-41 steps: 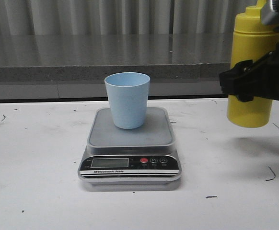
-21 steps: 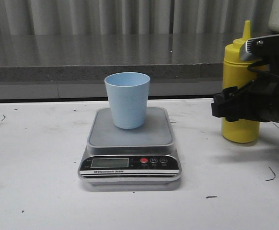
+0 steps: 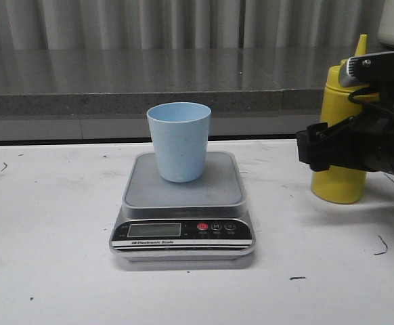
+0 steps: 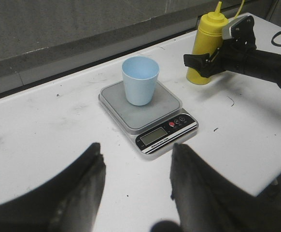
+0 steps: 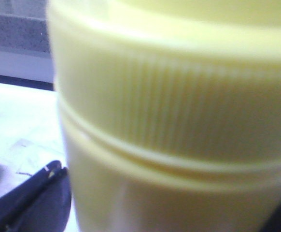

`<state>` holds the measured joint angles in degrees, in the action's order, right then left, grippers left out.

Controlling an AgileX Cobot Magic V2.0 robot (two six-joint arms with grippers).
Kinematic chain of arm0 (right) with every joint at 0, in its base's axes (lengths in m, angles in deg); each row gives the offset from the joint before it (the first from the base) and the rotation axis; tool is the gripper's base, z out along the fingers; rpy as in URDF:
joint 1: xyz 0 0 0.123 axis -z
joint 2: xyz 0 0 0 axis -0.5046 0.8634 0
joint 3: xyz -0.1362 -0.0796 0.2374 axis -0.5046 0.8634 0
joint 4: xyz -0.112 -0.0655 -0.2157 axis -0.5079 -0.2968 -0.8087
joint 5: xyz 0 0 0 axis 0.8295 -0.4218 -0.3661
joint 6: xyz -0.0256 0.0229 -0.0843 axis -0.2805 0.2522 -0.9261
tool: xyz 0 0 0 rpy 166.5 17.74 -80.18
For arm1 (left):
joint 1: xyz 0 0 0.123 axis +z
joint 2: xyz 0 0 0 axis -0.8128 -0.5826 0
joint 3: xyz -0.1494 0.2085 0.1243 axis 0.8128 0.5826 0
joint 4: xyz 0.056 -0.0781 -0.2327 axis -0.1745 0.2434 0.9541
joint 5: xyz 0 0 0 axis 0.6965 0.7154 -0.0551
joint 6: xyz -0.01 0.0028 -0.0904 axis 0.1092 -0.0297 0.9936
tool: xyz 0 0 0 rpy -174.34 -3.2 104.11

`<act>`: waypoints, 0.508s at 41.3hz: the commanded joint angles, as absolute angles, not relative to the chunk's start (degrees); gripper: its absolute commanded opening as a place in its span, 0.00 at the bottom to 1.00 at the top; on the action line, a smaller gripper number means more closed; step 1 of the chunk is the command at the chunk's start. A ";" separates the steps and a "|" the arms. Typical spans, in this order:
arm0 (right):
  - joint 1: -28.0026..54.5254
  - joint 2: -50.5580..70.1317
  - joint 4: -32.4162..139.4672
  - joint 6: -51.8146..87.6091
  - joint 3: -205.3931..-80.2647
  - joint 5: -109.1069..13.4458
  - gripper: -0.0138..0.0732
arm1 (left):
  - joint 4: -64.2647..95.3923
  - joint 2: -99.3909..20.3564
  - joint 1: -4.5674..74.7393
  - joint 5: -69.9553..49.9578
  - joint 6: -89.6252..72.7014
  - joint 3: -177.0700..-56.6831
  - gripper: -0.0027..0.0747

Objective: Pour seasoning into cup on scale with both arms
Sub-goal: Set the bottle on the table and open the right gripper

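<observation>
The light blue cup (image 3: 179,142) stands upright on the steel platform of the silver-grey scale (image 3: 214,193) at the table's middle. To its right, the yellow seasoning bottle (image 3: 338,186) stands on the table, its nozzle pointing up. My right gripper (image 3: 327,152) is opening around the bottle's middle. The bottle (image 5: 179,121) fills the right wrist view, with one dark finger (image 5: 32,195) against its side. In the left wrist view, my left gripper (image 4: 136,150) hangs open and empty over the table, short of the scale (image 4: 167,133), the cup (image 4: 140,80) and the bottle (image 4: 205,36).
A grey stone ledge (image 3: 116,101) runs along the back of the white table (image 3: 48,257). The right arm's black links and cables (image 3: 386,135) stand beside the bottle at the right edge.
My right gripper has brought the bottle down from above the table and set its base on the surface to the right of the scale. Cup and scale have not moved.
</observation>
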<state>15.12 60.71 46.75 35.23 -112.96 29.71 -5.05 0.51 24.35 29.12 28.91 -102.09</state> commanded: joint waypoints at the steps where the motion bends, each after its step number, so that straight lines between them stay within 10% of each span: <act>1: 15.31 56.69 46.32 35.50 -111.96 34.43 0.91 | -4.60 -0.14 24.05 25.00 29.29 -103.47 0.44; 10: 15.26 47.44 45.36 37.54 -107.63 20.52 0.91 | -4.60 -0.14 24.05 25.00 29.29 -103.47 0.44; 21: 15.26 27.52 44.86 37.74 -112.66 -28.80 0.91 | -4.60 -0.14 24.05 25.00 29.29 -103.47 0.44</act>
<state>15.12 34.28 45.63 37.78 -109.32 -15.64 -5.05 0.51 24.35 29.12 28.91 -102.09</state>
